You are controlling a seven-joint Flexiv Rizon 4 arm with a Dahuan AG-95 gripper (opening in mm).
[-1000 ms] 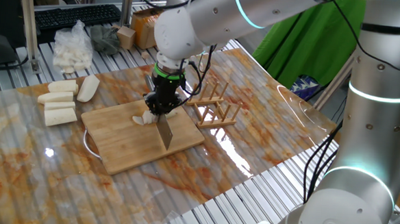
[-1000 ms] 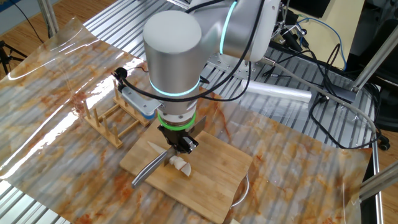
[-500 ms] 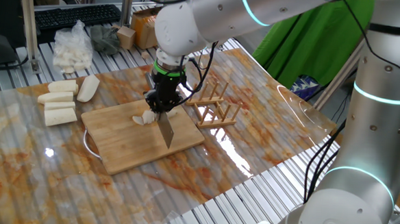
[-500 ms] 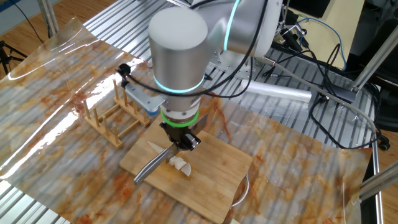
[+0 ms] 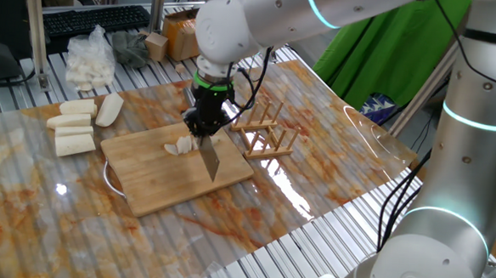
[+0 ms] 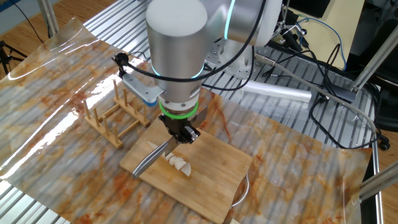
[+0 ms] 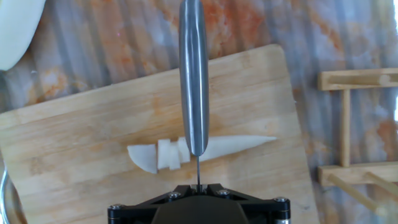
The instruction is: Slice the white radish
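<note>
The gripper (image 5: pixel 204 130) is clenched on a knife (image 5: pixel 209 160), blade hanging over the cutting board (image 5: pixel 156 185). The white radish (image 7: pixel 186 152) lies mid-board, left end already sliced, pointed tip right.

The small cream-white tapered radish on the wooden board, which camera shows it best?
The hand view: the small cream-white tapered radish lies in full outline, slices at one end, uncut pointed tip at the other, the knife crossing it. One fixed view shows a small pale lump; the other shows a few slices.
</note>
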